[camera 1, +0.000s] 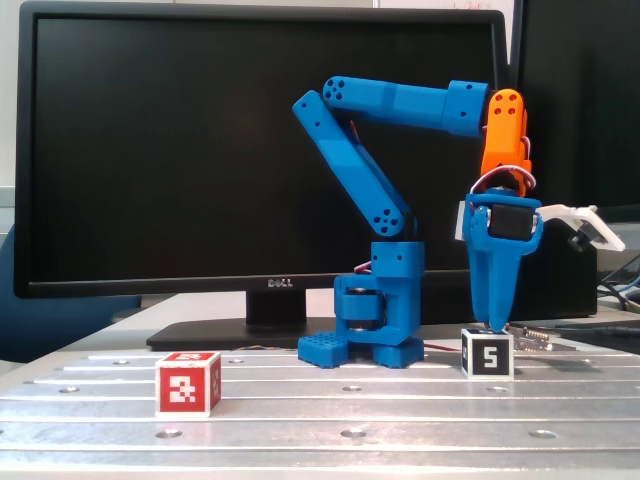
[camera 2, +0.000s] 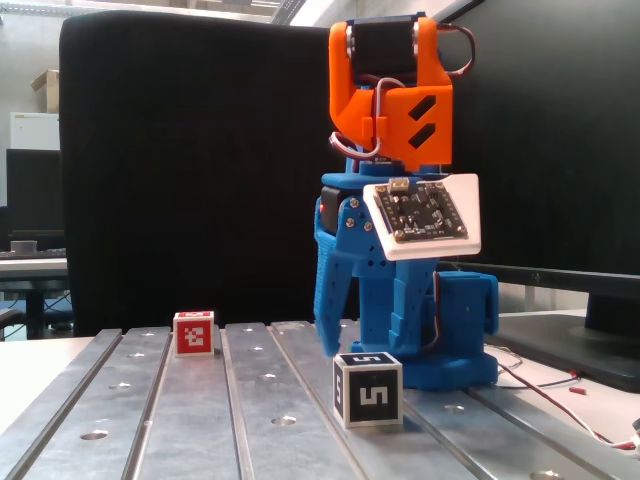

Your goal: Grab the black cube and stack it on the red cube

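Two small cubes sit on the ribbed metal tabletop (camera 1: 350,415), well apart. At the left of a fixed view stands the small red cube with white edges and a white pixel marker (camera 1: 188,384), untouched, with nothing on it; in the other fixed view it lies farther back and to the left (camera 2: 193,333). Moving right, the blue plastic arm's base (camera 1: 375,315) stands between the cubes but farther back. At the right is the small black cube with white-edged faces and a white 5 (camera 1: 487,354), and the blue two-finger gripper (camera 1: 496,322) points straight down just above it, tip almost at its top face. From the other side (camera 2: 345,345) the jaws stand spread, one finger showing behind and to the left of the cube (camera 2: 368,389), which is not yet pinched. My judgement: the cube lies directly below, slightly toward that camera, so a short straight descent should bracket it.
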Robot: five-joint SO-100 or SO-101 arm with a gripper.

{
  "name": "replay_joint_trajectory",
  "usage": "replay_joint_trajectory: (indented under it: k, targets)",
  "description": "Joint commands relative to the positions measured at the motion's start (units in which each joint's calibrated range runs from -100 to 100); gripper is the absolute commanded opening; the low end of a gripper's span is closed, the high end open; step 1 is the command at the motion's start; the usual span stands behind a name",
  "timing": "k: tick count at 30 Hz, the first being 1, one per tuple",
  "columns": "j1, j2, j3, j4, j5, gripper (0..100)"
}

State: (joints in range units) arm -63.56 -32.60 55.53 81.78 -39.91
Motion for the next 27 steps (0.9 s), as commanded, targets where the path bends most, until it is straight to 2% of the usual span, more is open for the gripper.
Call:
replay_joint_trajectory:
  k: [1, 12, 27]
  targets:
    - [0.25, -0.82, -0.75, -0.08, 0.19, 18]
    - [-0.42, -0.82, -0.03, -0.16, -0.07, 24]
    - [-0.42, -0.82, 1.06, -1.1, -0.17, 24]
